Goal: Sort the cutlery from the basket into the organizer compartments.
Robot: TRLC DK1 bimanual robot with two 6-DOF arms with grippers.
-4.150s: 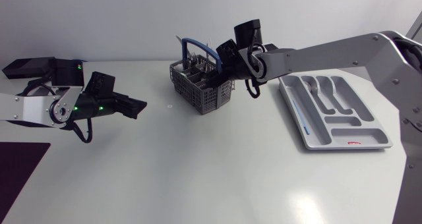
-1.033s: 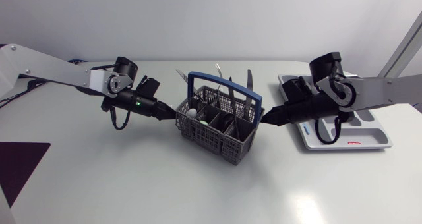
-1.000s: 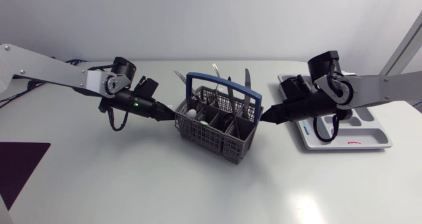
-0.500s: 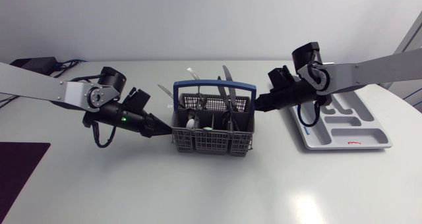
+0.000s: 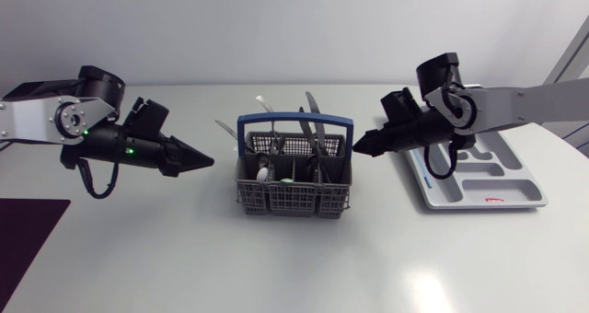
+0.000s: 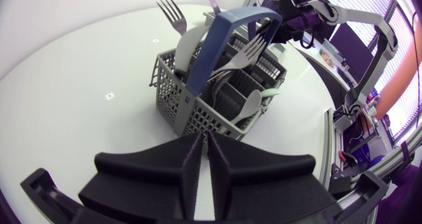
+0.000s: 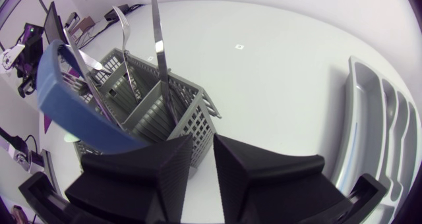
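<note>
the right gripper (image 5: 358, 151), fingers pressed together and empty, points at the basket (image 5: 294, 199) just ahead of its tips, where the cutlery (image 5: 313, 110) stands upright. the left gripper (image 5: 208, 161), likewise closed, sits farther off. the organizer (image 5: 504, 186) lies behind the right fingers.

This is looking like a robotics lab bench. A left arm (image 5: 55, 120) and a right arm (image 5: 525, 101) are flanking a cutlery basket (image 5: 294, 189) that is standing on a bare white table (image 5: 276, 258). Small square marks (image 6: 110, 95) are dotting the tabletop beside the basket. A grey organizer (image 5: 520, 186) is lying beyond the basket, under the right arm, and a dark mat (image 5: 28, 230) is lying well apart from the basket, on the left arm's side.
</note>
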